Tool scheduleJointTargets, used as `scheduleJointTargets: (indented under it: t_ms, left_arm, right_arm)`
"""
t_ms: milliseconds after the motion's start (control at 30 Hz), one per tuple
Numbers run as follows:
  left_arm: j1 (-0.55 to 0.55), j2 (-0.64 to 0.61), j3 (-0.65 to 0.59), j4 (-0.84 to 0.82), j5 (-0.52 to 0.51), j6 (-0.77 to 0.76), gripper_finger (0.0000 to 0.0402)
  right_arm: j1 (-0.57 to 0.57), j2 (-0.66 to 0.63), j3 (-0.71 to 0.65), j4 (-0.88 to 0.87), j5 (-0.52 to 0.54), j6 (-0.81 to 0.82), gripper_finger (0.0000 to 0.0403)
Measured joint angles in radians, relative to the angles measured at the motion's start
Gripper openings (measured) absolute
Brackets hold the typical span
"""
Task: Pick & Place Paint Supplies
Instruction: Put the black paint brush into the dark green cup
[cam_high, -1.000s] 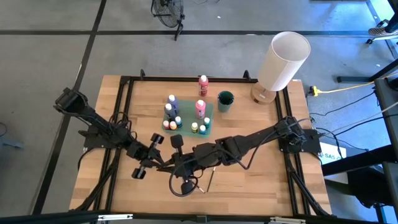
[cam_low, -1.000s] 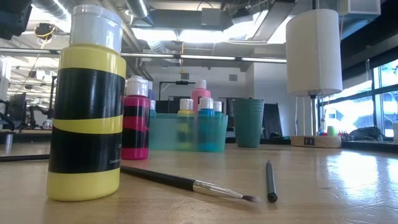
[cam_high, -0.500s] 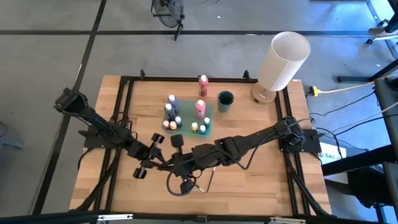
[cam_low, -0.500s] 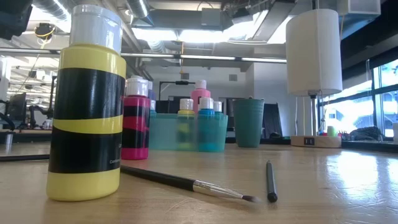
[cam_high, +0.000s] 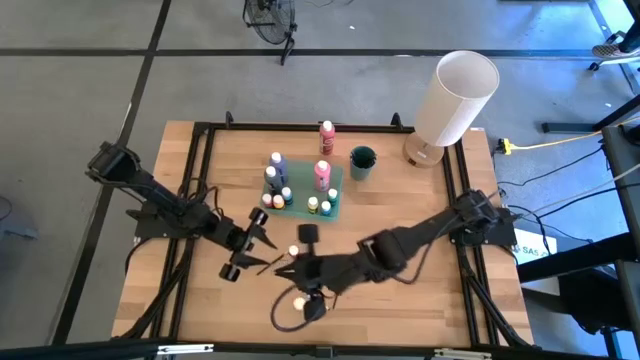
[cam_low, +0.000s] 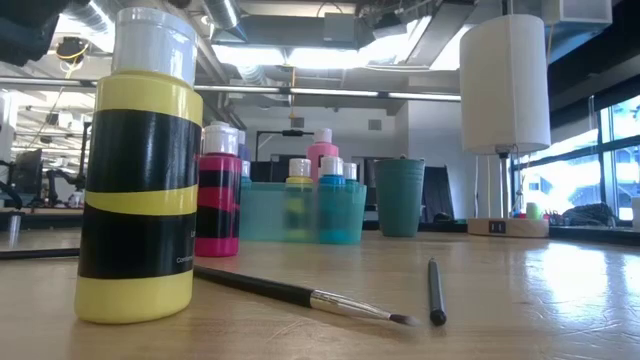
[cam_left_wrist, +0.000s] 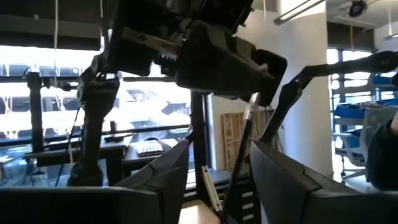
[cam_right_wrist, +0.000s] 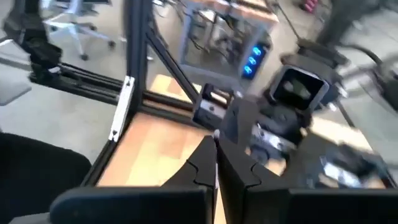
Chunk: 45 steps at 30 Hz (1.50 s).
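My right gripper (cam_high: 287, 266) is over the table's near middle, shut on a thin dark-handled brush (cam_left_wrist: 245, 140). My left gripper (cam_high: 262, 236) faces it from the left, open, and the brush's shaft passes between its fingers. Whether they touch the brush I cannot tell. Small white-capped paint bottles (cam_high: 281, 178) stand in a teal tray (cam_high: 336, 176) at the far middle. In the low view a big yellow bottle (cam_low: 140, 170) and a pink one (cam_low: 218, 195) stand on the wood, with two brushes (cam_low: 300, 295) (cam_low: 435, 290) lying flat. My right gripper pinches the brush between its two shut fingers (cam_right_wrist: 205, 163). A long stretch of the brush (cam_right_wrist: 216, 133) shows past the fingertips. In the left wrist view the shaft (cam_left_wrist: 247, 121) slants down from this gripper, clear of the table. Which part of the brush is held stays hidden by the gripper.
A teal cup (cam_high: 361, 160) stands right of the tray, a lone pink bottle (cam_high: 327, 132) behind it. The big white cylinder (cam_high: 455, 95) sits at the far right corner. A white-capped bottle (cam_high: 293, 251) stands just beside both grippers. Bare wood lies at the near right.
My left gripper has opened and let go of the brush, staying where it was. My right gripper stays shut on the brush, and its arm has swung toward the near edge, turning at the wrist. A white-capped bottle between the grippers has come into sight.
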Motion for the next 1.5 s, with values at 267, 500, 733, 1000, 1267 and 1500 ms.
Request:
scheduleJointTargets:
  t_ms: [267, 500, 733, 1000, 1267, 1500]
  left_arm:
    - [0.024, -0.039, 0.000, -0.154, -0.078, -0.002, 0.0205]
    - [0.024, -0.122, 0.000, -0.306, -0.277, 0.026, 0.0207]
    - [0.023, -0.285, 0.000, -0.619, -0.477, 0.076, 0.0207]
    - [0.023, -0.456, 0.000, -0.878, -0.528, 0.009, 0.0207]
    - [0.023, -0.544, 0.000, -0.996, -0.496, -0.134, 0.0207]
    - [0.024, -0.546, 0.000, -1.010, -0.496, -0.100, 0.0207]
  right_arm:
    - [0.161, -0.080, -0.002, -0.505, 0.484, 0.514, 0.0006]
    - [0.345, -0.134, -0.001, -0.949, 0.786, 1.024, 0.0006]
    - [0.462, -0.150, -0.060, -1.107, 0.907, 1.311, 0.0006]
    - [0.461, -0.185, -0.267, -1.116, 1.114, 1.476, 0.0006]
    - [0.265, -0.290, -0.741, -1.117, 1.167, 1.973, 0.0006]
    - [0.131, -0.341, -0.877, -1.110, 1.179, 2.047, 0.0006]
